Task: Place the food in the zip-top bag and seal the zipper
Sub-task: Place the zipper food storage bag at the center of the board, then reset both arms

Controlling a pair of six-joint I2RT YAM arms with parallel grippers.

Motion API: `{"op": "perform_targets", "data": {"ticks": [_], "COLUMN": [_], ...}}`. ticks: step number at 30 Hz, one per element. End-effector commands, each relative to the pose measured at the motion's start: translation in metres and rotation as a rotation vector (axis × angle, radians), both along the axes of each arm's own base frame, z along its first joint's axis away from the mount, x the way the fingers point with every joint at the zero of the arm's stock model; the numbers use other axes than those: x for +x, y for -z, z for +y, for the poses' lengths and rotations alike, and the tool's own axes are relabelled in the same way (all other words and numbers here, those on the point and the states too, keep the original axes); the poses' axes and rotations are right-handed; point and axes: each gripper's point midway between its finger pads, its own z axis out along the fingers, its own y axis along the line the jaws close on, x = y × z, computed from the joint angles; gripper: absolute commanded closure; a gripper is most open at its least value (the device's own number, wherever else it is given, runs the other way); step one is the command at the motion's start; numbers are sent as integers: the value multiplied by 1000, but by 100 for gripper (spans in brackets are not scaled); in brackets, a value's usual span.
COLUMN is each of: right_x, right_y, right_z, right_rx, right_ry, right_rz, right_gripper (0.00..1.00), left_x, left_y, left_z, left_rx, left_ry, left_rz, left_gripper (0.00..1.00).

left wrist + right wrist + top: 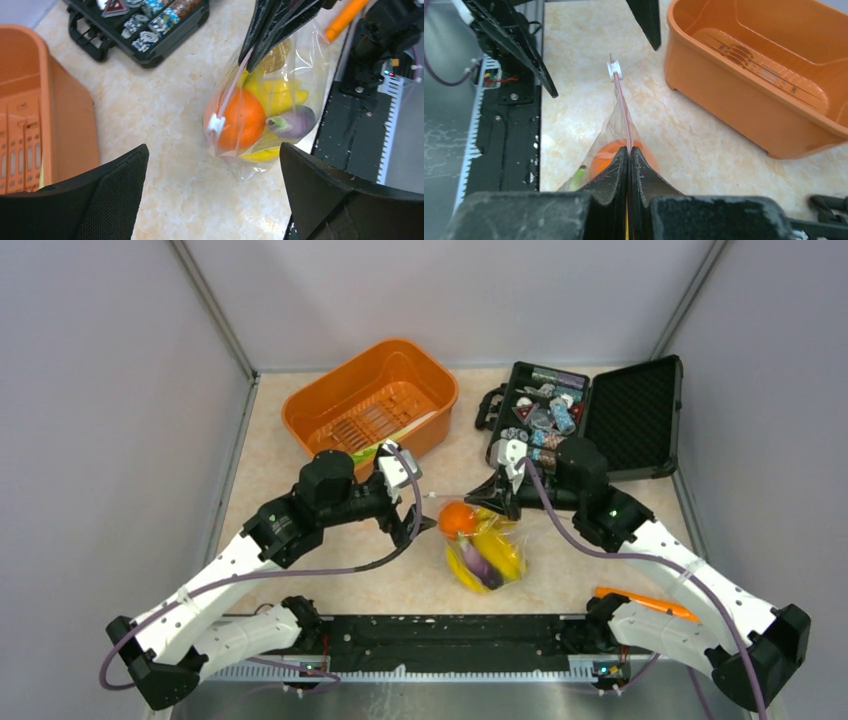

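The zip-top bag [485,550] hangs over the table's middle with the food inside: the orange [457,519], yellow bananas [278,95] and the purple eggplant [296,121]. The pinkish zipper [622,107] stands up along the bag's top edge, with a white slider [614,71] at its far end. My right gripper [629,152] is shut on the zipper edge and holds it up; it shows in the top view [500,502] too. My left gripper [425,525] is open and empty, just left of the bag, its fingers [115,187] apart above the tabletop.
An orange slotted basket [372,402] stands at the back left, holding a green-and-whitish piece [385,445]. An open black case [590,415] with small trinkets stands at the back right. An orange tool [645,602] lies near the right arm's base.
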Motion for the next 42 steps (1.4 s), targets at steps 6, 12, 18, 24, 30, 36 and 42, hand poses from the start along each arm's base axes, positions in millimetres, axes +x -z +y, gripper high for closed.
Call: {"op": "perform_targets", "data": {"ticks": [6, 12, 18, 24, 30, 36, 42], "right_x": [83, 103, 106, 90, 78, 73, 83], "right_y": [13, -22, -58, -41, 6, 32, 69], "right_z": [-26, -37, -72, -116, -160, -186, -210], "right_rx": [19, 145, 277, 513, 731, 469, 316], "right_ry": [485, 627, 817, 1000, 1182, 1290, 1349], "right_rz": [-28, -58, -65, 57, 187, 171, 366], "right_gripper": [84, 26, 20, 12, 10, 3, 1], "left_x": [27, 36, 45, 49, 60, 63, 71], "left_y": [-22, -5, 1, 5, 19, 37, 37], "left_z": [29, 51, 73, 84, 106, 141, 194], "left_rx": [-229, -257, -297, -364, -387, -389, -397], "left_ry": [-297, -461, -616, -708, -889, -1092, -1294], "left_rz": [-83, -35, -17, 26, 70, 90, 112], "left_gripper": [1, 1, 1, 1, 1, 1, 1]}}
